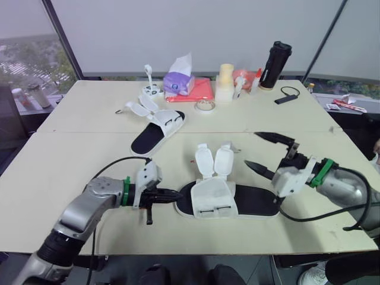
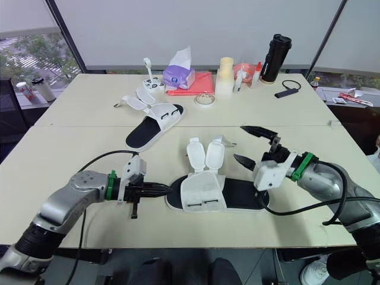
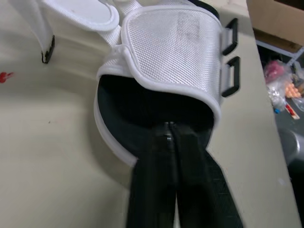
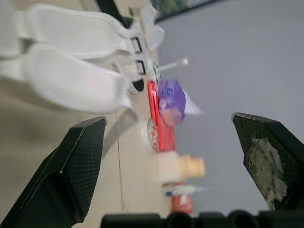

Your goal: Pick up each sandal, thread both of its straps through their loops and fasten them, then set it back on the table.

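Second sandal, tissues, tape roll, flask beyond near sandal.

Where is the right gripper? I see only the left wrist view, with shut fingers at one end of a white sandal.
Observer: The right gripper is near the other end of that sandal, on the robot's right. Its fingers are wide open and hold nothing.
Operator: Where do the two straps lie?
Observer: Both straps lie flipped open on the table, on the side away from the robot, not threaded.
Operator: And the other sandal?
Observer: The second sandal lies farther back, toward the robot's left, and its straps are open too.
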Motion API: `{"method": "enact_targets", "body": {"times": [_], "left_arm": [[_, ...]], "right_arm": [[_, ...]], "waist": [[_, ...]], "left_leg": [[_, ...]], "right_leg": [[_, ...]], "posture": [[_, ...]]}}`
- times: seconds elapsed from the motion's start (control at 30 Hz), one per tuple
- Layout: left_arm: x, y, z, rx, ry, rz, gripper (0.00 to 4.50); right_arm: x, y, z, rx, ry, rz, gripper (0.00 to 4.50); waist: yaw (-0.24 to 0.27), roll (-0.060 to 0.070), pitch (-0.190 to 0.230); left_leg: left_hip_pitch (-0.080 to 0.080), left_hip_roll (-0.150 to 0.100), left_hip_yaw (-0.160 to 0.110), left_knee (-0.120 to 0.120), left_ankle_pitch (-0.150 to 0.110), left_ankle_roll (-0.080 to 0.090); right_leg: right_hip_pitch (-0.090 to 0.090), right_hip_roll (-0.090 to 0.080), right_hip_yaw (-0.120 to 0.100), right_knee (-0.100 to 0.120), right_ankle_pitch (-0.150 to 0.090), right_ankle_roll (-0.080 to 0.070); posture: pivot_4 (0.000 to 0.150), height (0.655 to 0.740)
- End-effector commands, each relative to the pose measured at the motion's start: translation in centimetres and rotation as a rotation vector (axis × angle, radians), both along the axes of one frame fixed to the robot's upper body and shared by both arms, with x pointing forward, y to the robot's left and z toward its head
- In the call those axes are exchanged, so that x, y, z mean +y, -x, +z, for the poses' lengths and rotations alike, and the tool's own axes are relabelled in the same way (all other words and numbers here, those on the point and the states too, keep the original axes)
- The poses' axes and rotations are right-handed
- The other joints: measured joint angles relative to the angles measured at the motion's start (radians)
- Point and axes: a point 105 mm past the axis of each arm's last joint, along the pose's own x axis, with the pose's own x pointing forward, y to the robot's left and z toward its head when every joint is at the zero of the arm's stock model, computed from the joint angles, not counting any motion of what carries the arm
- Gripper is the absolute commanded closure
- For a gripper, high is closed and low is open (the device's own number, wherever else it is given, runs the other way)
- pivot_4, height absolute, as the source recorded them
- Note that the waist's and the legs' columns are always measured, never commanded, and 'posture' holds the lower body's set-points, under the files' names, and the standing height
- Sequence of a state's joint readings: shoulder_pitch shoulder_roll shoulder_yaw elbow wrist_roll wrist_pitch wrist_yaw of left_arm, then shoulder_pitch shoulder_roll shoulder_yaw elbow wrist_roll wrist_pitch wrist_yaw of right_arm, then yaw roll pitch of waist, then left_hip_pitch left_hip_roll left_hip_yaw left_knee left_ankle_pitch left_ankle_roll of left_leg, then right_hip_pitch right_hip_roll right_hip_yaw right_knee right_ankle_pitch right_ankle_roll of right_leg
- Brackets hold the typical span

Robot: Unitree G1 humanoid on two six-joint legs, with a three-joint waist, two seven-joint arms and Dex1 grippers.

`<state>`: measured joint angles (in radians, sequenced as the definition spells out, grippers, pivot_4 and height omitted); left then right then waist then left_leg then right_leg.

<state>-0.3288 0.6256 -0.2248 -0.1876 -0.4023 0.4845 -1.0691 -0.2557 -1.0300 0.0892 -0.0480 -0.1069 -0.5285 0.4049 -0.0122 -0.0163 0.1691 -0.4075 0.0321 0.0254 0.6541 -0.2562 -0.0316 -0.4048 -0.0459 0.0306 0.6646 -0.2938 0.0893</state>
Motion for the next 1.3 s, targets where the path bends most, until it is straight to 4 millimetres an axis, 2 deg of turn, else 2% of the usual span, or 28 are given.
{"method": "enact_targets", "body": {"times": [0.03,0.07,0.13,0.2,0.27,0.4,0.6,0.83,0.93,0.97,1.07,1.17,1.2,1.3], "left_arm": [[-0.7,-0.4,-0.3,-0.063,-0.036,-0.017,4.47],[-1.0,-0.7,-0.9,-0.067,-0.045,-0.013,4.47],[-1.9,-2.6,-1.7,-0.105,-0.033,0.052,4.47],[-2.7,-3.9,-1.8,-0.144,-0.008,0.096,4.47],[-3.2,-4.4,-1.8,-0.157,0.021,0.105,4.47],[-3.8,-3.1,-2.5,-0.125,0.026,0.026,4.47],[-3.3,-2.3,-2.9,-0.118,-0.014,-0.004,4.47],[-3.4,-2.1,-2.4,-0.123,-0.014,-0.011,4.47],[-3.4,-2.2,-2.3,-0.126,-0.014,-0.004,4.50],[-3.3,-2.2,-2.3,-0.127,-0.014,-0.003,4.50],[-3.2,-2.2,-2.1,-0.129,-0.013,0.000,4.50],[-3.2,-2.1,-2.1,-0.131,-0.014,-0.001,4.50],[-3.1,-2.1,-2.1,-0.131,-0.015,-0.002,4.50],[-3.2,-2.1,-2.0,-0.132,-0.015,-0.003,4.50]], "right_arm": [[0.1,-0.6,0.8,0.007,0.010,-0.018,0.00],[-0.1,-1.2,0.2,0.025,0.032,-0.043,0.00],[-0.5,-2.6,-1.4,0.078,0.049,-0.096,0.00],[-0.6,-3.5,-2.0,0.112,0.003,-0.127,0.00],[-0.4,-3.9,-2.3,0.138,-0.036,-0.134,0.00],[0.4,-4.7,-3.4,0.228,-0.124,-0.142,0.00],[0.8,-7.0,-4.4,0.311,-0.225,-0.203,0.00],[1.6,-10.3,-6.1,0.329,-0.178,-0.272,0.00],[1.8,-11.4,-5.9,0.294,-0.182,-0.297,0.83],[1.8,-11.7,-5.8,0.274,-0.181,-0.306,1.24],[1.4,-12.3,-5.2,0.226,-0.181,-0.331,2.67],[1.0,-12.5,-4.8,0.196,-0.177,-0.334,4.30],[0.9,-12.5,-4.7,0.186,-0.176,-0.332,4.45],[0.7,-12.2,-4.1,0.147,-0.163,-0.308,4.45]], "waist": [[0.000,0.000,0.000],[0.000,0.000,0.000],[0.002,0.000,0.000],[0.004,0.000,0.000],[0.004,0.000,0.000],[-0.001,0.000,0.000],[0.000,0.001,-0.001],[-0.002,0.001,-0.001],[0.000,0.001,-0.001],[0.000,0.001,-0.001],[-0.001,0.001,-0.001],[-0.003,0.001,-0.001],[-0.003,0.001,-0.001],[-0.003,0.001,-0.001]], "left_leg": [[0.000,0.000,0.000,0.000,0.000,0.000],[0.000,0.000,0.000,0.000,0.000,0.000],[0.000,0.000,0.000,0.000,0.000,0.000],[0.000,-0.001,0.001,0.004,-0.001,0.001],[-0.001,-0.001,0.001,0.005,-0.001,0.002],[-0.001,0.000,0.001,0.005,-0.001,0.002],[-0.001,0.000,0.000,0.004,-0.001,0.002],[-0.001,0.000,0.000,0.004,-0.001,0.002],[-0.001,0.000,0.000,0.004,-0.001,0.002],[-0.001,0.000,0.000,0.004,-0.001,0.002],[-0.001,0.000,0.000,0.004,-0.001,0.002],[-0.001,0.000,0.000,0.004,-0.001,0.002],[-0.001,0.000,0.000,0.004,-0.001,0.002],[-0.001,0.000,0.000,0.004,-0.001,0.002]], "right_leg": [[0.000,0.000,0.000,0.000,0.000,0.000],[0.000,0.000,0.000,0.000,0.000,0.000],[0.000,0.001,0.000,0.000,0.000,0.000],[0.002,0.001,-0.003,0.000,0.000,0.000],[0.002,0.001,-0.003,0.000,0.000,0.000],[0.002,0.001,-0.003,0.000,0.000,0.000],[0.002,0.001,-0.003,0.001,0.000,0.000],[0.002,0.001,-0.003,0.000,0.000,0.000],[0.002,0.001,-0.003,0.001,0.000,0.000],[0.002,0.001,-0.003,0.000,0.000,0.000],[0.002,0.000,-0.003,0.000,0.000,0.000],[0.002,0.000,-0.003,0.000,0.000,0.000],[0.002,0.000,-0.003,0.000,0.000,0.000],[0.001,0.000,-0.003,0.000,0.000,0.000]], "posture": [[0.150,0.7400],[0.150,0.7400],[0.150,0.7400],[0.150,0.7400],[0.150,0.7400],[0.150,0.7400],[0.150,0.7400],[0.150,0.7400],[0.150,0.7400],[0.150,0.7400],[0.150,0.7400],[0.150,0.7400],[0.150,0.7400],[0.150,0.7400]]}}
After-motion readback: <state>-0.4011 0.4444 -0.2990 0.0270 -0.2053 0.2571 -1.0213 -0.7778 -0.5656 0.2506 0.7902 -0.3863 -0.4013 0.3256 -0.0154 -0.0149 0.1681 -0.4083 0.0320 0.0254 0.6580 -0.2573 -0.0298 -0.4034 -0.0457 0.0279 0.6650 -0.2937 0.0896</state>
